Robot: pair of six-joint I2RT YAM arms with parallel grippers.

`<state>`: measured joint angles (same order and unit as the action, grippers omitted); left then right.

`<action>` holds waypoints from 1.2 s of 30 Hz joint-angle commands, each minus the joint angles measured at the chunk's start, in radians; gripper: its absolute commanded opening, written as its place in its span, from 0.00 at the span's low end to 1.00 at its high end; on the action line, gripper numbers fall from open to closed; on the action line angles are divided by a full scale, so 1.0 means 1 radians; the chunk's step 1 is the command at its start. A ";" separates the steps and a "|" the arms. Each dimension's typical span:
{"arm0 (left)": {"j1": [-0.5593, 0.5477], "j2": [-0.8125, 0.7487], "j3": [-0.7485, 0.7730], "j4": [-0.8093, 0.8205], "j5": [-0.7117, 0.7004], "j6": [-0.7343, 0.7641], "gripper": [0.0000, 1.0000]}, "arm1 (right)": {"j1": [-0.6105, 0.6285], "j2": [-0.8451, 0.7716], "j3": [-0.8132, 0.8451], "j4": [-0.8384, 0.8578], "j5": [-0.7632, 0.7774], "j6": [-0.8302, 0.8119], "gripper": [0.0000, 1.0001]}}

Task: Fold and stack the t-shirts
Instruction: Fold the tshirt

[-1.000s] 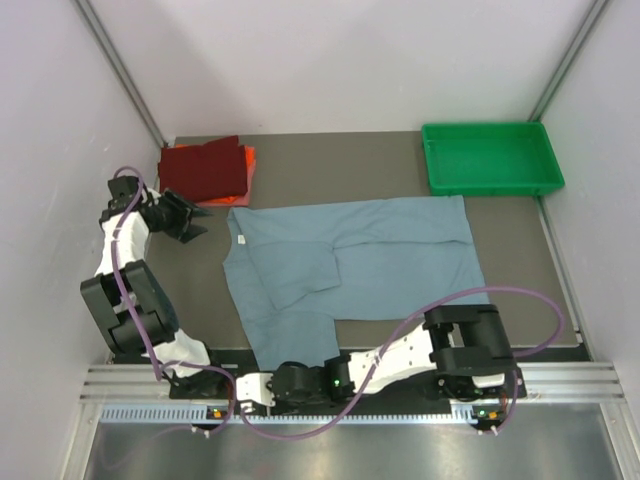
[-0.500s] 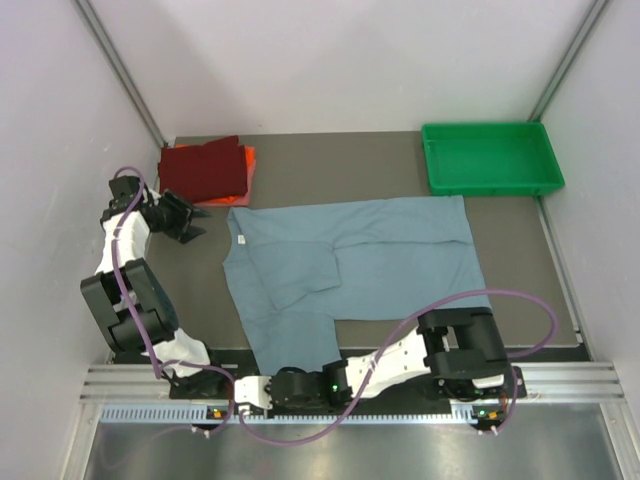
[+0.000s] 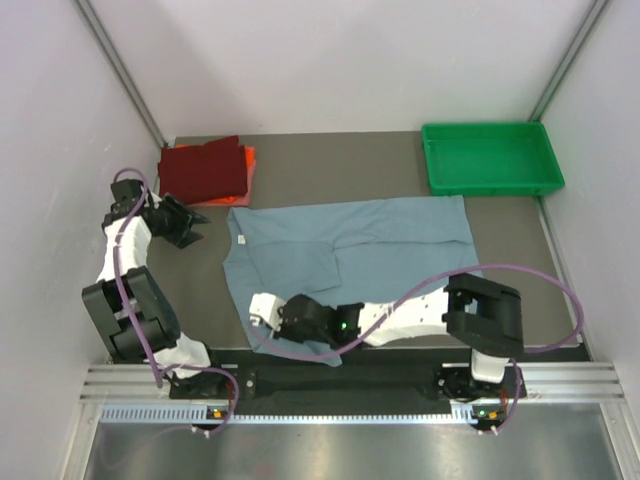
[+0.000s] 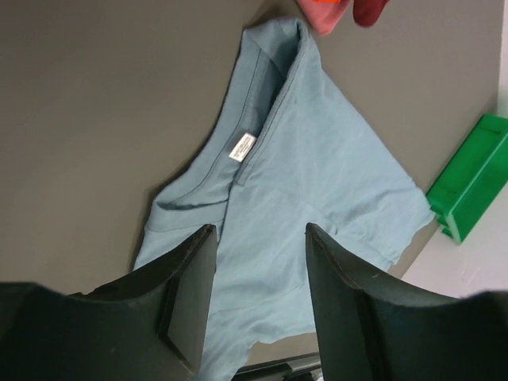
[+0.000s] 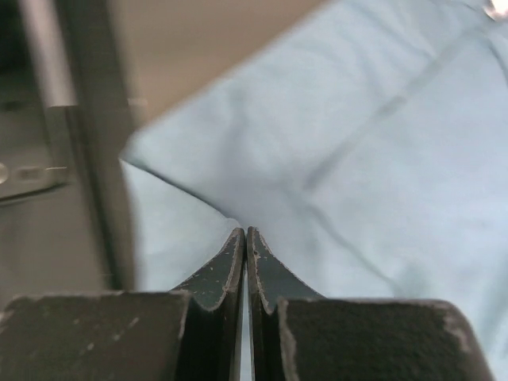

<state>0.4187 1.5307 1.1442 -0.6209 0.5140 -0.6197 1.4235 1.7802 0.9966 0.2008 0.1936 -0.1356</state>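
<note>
The dusty grey-blue t-shirt (image 3: 400, 250) lies partly folded across the middle of the table, collar to the left. My right gripper (image 3: 258, 312) reaches over its near left corner. In the right wrist view that gripper (image 5: 244, 231) is shut on a raised fold of the grey-blue t-shirt (image 5: 381, 143). My left gripper (image 3: 198, 222) hovers left of the collar, apart from the cloth. Seen from its wrist, the left gripper (image 4: 258, 232) is open and empty left of the t-shirt (image 4: 317, 175). A folded dark red t-shirt (image 3: 203, 168) rests on a folded orange one (image 3: 249, 160) at the back left.
A green plastic tray (image 3: 490, 158) stands at the back right corner, and shows in the left wrist view as the green tray (image 4: 476, 175). White walls close in the table on three sides. A metal rail (image 3: 350, 385) runs along the near edge.
The right arm has swung up from the near rail onto the shirt's near left corner, and its jaws have closed on the cloth. The left arm has barely shifted.
</note>
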 commanded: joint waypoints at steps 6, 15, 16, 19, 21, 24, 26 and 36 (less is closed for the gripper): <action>-0.139 -0.170 -0.158 0.079 0.029 0.040 0.53 | -0.225 0.014 0.141 -0.078 -0.225 -0.035 0.00; -0.325 -0.239 -0.294 0.150 0.133 0.040 0.52 | -0.367 0.058 0.192 -0.078 -0.376 -0.006 0.00; -0.325 -0.241 -0.332 0.167 0.142 0.032 0.52 | -0.388 0.059 0.185 -0.072 -0.391 0.008 0.00; -0.327 -0.227 -0.383 0.202 0.161 0.034 0.51 | -0.423 0.071 0.192 -0.069 -0.430 0.022 0.00; -0.330 -0.218 -0.400 0.225 0.197 0.046 0.51 | -0.437 0.081 0.192 -0.060 -0.460 0.028 0.00; -0.346 -0.199 -0.426 0.248 0.234 0.069 0.50 | -0.471 0.087 0.186 -0.040 -0.519 0.050 0.00; -0.357 -0.193 -0.449 0.295 0.245 0.075 0.49 | -0.495 0.088 0.180 -0.015 -0.551 0.060 0.00; -0.415 -0.205 -0.596 0.720 0.265 0.029 0.48 | -0.566 0.108 0.178 0.055 -0.759 0.116 0.00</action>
<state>0.0322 1.3579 0.5858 -0.1287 0.7597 -0.5877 0.8715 1.8839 1.1652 0.1562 -0.4553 -0.0402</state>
